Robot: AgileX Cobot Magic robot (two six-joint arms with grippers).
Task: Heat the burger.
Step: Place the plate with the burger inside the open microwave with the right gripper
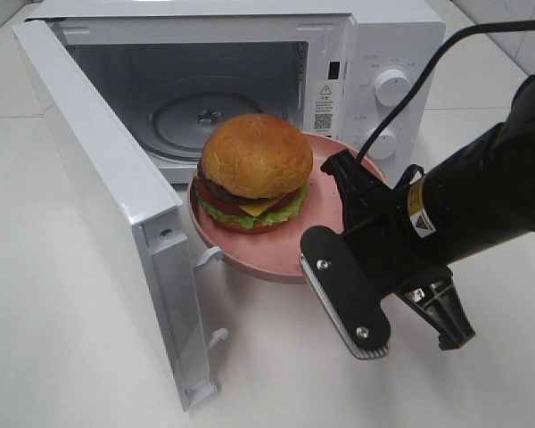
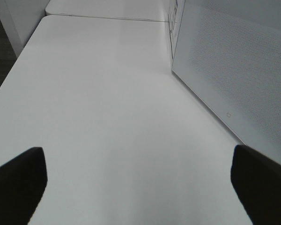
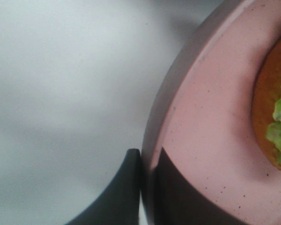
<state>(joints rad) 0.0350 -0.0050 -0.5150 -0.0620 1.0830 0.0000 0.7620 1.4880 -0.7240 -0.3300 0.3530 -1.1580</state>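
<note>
Two jaws of the right gripper (image 3: 147,161) are clamped on the rim of the pink plate (image 3: 210,117), one inside and one outside, evidently so the burger (image 1: 254,169) need not be touched. It sits off-centre on that plate at the mouth of the microwave (image 1: 374,53), door (image 1: 107,205) swung wide, not yet over the turntable (image 1: 192,120). Left gripper (image 2: 140,187) hangs with jaws spread and empty above the bench (image 2: 107,117) outside the door, judged clear of loading.

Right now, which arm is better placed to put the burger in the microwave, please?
The right: the right hand grips the plate carrying the burger, at the open microwave. The left hand is open over the table, beyond the door.
</note>
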